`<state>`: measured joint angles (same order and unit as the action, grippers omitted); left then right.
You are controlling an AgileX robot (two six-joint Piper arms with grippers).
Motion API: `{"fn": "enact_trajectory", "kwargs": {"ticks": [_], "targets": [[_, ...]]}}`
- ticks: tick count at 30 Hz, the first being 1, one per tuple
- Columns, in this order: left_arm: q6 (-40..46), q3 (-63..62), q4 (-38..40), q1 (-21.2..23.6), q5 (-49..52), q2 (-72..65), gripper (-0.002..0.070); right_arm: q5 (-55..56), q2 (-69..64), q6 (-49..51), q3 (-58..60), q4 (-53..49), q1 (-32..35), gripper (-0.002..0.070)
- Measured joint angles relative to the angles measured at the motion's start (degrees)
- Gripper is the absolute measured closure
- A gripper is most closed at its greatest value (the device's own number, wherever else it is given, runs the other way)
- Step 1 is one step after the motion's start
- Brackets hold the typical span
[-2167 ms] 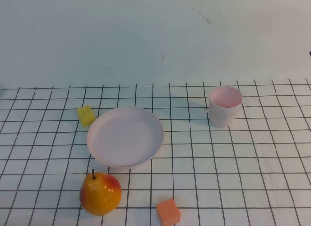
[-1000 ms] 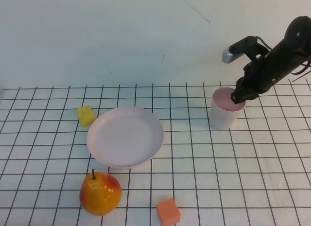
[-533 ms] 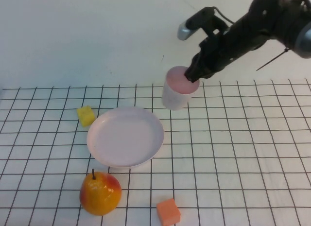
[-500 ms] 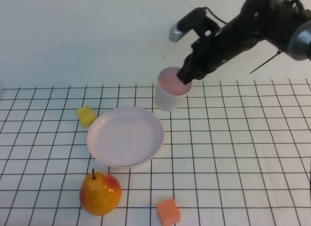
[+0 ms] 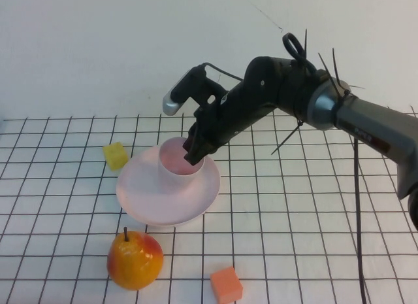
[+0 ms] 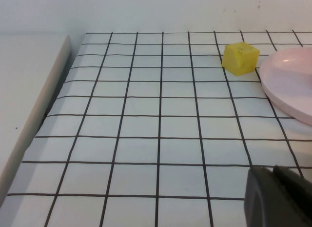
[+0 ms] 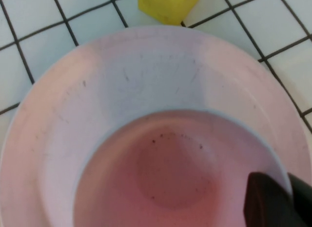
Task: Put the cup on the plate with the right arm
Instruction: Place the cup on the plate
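Cup [image 5: 181, 163], light, rigid, smooth-walled and likely slippery: sitting centre-frame on plate [image 5: 147, 198], right tool [image 5: 194, 153] pinching its rim, the sensible hold; left tool [image 6: 278, 197] idling over bench [image 6: 146, 119], opening indeterminable.

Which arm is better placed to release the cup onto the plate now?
Right: the right gripper grips the rim of the cup over the plate. The left gripper is well away from the plate.

Bright, even, from overhead; soft short shadows under the plate [image 5: 140, 199] and pear [image 5: 134, 259] on the desk [image 5: 313, 238]. Close cup [image 7: 165, 178] blurred in right wrist view.
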<state>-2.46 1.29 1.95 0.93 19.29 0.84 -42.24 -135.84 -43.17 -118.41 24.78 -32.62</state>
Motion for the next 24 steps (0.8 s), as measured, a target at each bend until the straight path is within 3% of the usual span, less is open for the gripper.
{"fn": "enact_trajectory", "kwargs": {"ticks": [11, 19, 24], "targets": [[0.0, 0.0, 0.0, 0.0, 0.0, 0.0, 0.0678, 0.5, -0.4, 0.4, 0.0, 0.6, 0.0, 0.0633], [0.0, 0.0, 0.0, 0.0, 0.0, 0.0, 0.0678, 0.7, -0.5, 1.1, -0.4, 3.6, 0.0, 0.0373], [0.0, 0.0, 0.0, 0.0, 0.0, 0.0, 0.0678, 0.0, -0.6, 1.1, -3.0, 4.0, 0.0, 0.0327]]}}
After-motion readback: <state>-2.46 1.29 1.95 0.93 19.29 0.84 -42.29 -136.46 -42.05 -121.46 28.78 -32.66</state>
